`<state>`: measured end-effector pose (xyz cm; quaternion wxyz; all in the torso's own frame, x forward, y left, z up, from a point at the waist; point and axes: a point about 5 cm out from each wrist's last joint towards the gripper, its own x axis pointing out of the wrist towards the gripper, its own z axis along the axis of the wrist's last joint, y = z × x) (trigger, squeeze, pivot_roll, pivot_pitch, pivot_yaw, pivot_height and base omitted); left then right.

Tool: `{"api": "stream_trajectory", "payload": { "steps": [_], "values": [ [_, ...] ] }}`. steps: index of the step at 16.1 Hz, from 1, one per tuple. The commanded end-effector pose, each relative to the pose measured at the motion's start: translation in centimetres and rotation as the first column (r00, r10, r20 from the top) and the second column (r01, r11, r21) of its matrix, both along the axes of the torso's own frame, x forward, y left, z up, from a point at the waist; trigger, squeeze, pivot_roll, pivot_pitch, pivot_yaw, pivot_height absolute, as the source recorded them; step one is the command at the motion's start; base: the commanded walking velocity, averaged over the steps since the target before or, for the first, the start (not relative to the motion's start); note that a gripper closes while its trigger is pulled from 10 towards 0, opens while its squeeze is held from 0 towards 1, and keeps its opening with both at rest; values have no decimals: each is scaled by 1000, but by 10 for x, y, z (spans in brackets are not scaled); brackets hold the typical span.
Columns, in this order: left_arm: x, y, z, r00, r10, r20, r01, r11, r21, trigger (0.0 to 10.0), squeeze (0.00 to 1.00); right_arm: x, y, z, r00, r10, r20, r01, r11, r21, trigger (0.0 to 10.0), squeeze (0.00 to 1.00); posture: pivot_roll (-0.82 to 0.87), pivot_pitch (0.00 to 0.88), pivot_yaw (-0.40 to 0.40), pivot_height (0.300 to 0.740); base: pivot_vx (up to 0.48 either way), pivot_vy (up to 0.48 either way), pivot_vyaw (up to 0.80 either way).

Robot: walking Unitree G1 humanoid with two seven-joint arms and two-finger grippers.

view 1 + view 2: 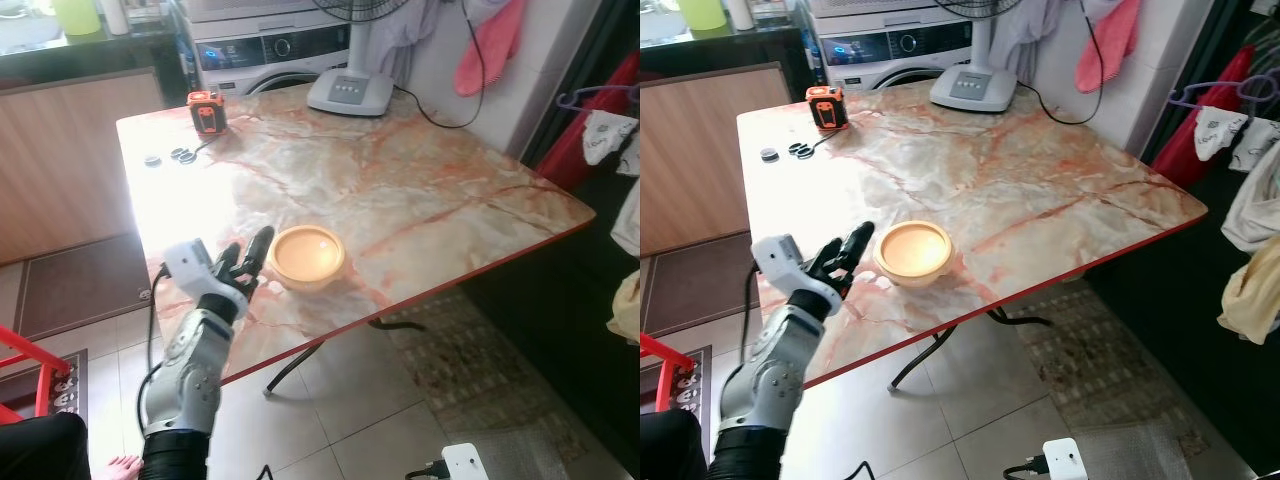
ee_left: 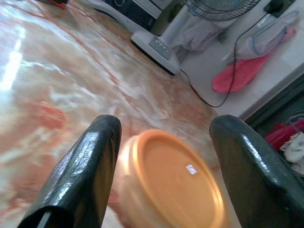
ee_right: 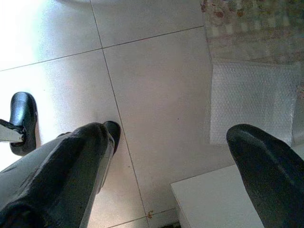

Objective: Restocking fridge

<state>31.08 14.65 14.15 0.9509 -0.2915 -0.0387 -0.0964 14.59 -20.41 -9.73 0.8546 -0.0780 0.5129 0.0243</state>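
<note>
Pink-veined marble desk (image 1: 400, 190) with red edge on pale tiled floor (image 1: 330, 420); white washing machine (image 1: 270, 45) and grey fan base (image 1: 350, 92) behind, strong glare at left

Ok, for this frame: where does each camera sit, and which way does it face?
Left and right eye views: on the head, looking down at the table; the left arm reaches toward the orange container.
Left wrist view: looks along the open left gripper at that same container.
Right wrist view: on the hanging right arm, looking down past the open right gripper at the floor.
</note>
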Motion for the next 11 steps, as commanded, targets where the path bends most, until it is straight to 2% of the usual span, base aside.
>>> {"api": "stream_trajectory", "payload": {
  "steps": [1,2,5,7,11],
  "values": [
    [-1,-1,6,1000,-15,24,14,998,61,10000,0,-5,1,-2,1000,1,-10,-1,1000,5,10000,0,-67,0,-19,740,0,0,0],
    [-1,-3,7,999,-27,28,25,997,66,10000,0,-4,2,-2,1000,17,-7,-17,1000,8,10000,0,-70,0,-16,740,0,0,0],
    [1,-9,11,998,-41,39,39,997,62,10000,0,-4,2,-2,998,58,-21,-59,998,-15,10000,0,-72,0,-15,740,0,0,800],
    [1,-14,11,997,-63,41,59,994,94,10000,0,-4,2,-2,1000,23,-13,-23,1000,1,10000,0,-72,0,-17,740,0,0,0],
    [-1,-12,10,998,-54,39,50,994,102,10000,0,-3,2,-1,1000,15,-12,-15,1000,3,10000,0,-72,0,-17,740,249,0,0]
  ]
}}
